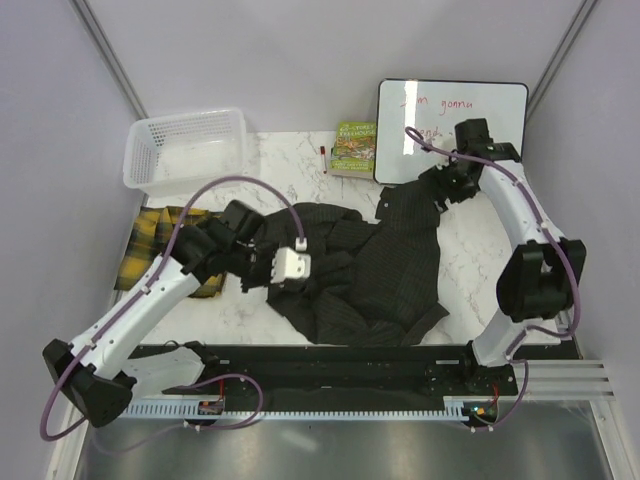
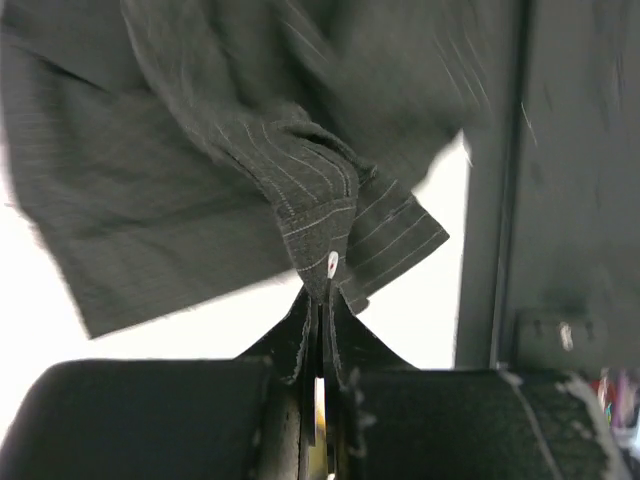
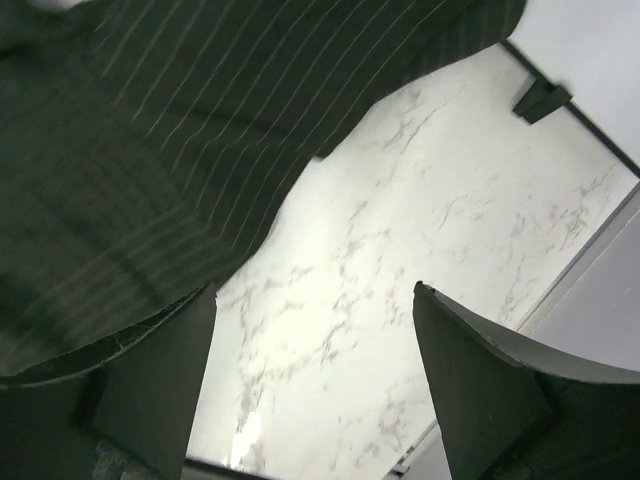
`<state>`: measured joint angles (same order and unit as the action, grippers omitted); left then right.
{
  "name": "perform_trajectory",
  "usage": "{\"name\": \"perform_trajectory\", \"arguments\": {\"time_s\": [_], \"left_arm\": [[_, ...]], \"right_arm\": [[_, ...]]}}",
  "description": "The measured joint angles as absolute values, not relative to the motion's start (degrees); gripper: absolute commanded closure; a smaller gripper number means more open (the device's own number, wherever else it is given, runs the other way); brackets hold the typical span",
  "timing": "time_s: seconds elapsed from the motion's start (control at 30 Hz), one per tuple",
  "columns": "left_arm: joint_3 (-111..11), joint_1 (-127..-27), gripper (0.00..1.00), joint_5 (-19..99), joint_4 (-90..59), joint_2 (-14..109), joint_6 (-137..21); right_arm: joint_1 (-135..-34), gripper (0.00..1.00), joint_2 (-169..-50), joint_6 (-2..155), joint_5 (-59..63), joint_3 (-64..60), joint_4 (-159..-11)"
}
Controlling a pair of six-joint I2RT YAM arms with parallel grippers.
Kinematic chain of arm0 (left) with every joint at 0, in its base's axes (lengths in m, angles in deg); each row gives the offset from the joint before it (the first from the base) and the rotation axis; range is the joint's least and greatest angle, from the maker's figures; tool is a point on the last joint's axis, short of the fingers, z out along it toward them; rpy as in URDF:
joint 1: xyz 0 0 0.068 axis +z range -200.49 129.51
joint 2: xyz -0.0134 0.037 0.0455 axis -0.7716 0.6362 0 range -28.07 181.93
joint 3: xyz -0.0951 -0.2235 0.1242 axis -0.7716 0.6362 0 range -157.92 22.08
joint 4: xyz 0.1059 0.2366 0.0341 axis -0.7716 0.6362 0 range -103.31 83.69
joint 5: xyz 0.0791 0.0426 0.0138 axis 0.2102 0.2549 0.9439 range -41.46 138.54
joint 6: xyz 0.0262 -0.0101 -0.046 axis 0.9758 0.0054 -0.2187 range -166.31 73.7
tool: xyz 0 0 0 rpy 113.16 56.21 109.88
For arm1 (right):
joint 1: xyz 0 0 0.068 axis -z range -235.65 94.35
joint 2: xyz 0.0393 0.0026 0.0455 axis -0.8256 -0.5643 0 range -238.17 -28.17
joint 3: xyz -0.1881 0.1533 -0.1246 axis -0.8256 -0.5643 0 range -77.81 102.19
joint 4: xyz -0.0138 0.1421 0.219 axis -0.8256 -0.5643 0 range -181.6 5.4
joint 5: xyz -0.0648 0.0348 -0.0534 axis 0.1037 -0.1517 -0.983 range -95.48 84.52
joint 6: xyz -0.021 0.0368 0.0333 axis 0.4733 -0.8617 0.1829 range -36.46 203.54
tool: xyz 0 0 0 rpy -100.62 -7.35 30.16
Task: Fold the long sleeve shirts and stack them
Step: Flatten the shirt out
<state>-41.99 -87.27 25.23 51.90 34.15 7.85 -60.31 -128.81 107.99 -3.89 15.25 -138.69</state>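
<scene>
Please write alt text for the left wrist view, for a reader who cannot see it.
The left end effector is shut on the cuff of a dark pinstriped shirt, just below a white button. The rest of the shirt appears blurred over a bright white table.

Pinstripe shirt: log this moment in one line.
left pincer: shut on pinstripe shirt cuff | right pincer: open, at shirt's far edge | plaid shirt: lying at left side | stack: not made
</scene>
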Motion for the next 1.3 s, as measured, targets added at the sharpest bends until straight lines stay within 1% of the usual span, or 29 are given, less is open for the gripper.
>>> {"name": "perform_trajectory", "arguments": {"time_s": [0.07,0.2,0.3,0.4,0.53,0.73,0.87,0.97,1.1,1.2,1.3], "left_arm": [[-47.72,-86.63,0.98,23.79,48.21,37.25,1.92],[-56.05,-82.57,0.98,21.14,43.29,42.43,-7.96],[-61.45,-75.2,0.98,18.39,40.15,46.19,-15.13],[-65.93,-68.43,0.98,16.6,38.59,48.16,-20.18],[-70.97,-63.51,0.98,15.15,37.04,47.99,-25.25],[-72.88,-63.16,0.98,17.23,34.7,44.45,-31.54],[-72.88,-63.03,0.98,20.86,34.31,43.2,-34.16],[-72.88,-62.81,0.98,24.6,33.85,43.33,-36.13],[-72.88,-62.44,0.98,29.93,32.54,43.46,-38.58],[-72.85,-62.24,0.98,34.19,31.34,43.46,-40.13],[-72.77,-61.89,0.98,37.12,30.16,43.46,-41.11]], "right_arm": [[-59.64,0.17,-122.76,110.61,0.35,12.14,-141.46],[-61.73,0.19,-108.81,115.07,10.73,6.26,-145.66],[-66.52,0.18,-99.11,118.15,17.99,-2.48,-146.64],[-72.36,0.16,-95.04,119.77,21.37,-10.96,-147.78],[-80.36,0.16,-95.83,120.25,21.68,-18.52,-147.34],[-91.85,0.17,-98.47,120.23,20.11,-19.72,-144.57],[-97.47,0.2,-100.31,120.21,18.58,-20.1,-143.02],[-101.38,0.2,-101.91,120.25,15.65,-21.82,-140.74],[-103.61,0.2,-102.67,120.23,13.22,-24.1,-138.78],[-104.53,0.28,-102.69,120.43,10.47,-26.98,-136.33],[-104.9,0.44,-102.98,121.17,6.86,-31.09,-134.56]]}}
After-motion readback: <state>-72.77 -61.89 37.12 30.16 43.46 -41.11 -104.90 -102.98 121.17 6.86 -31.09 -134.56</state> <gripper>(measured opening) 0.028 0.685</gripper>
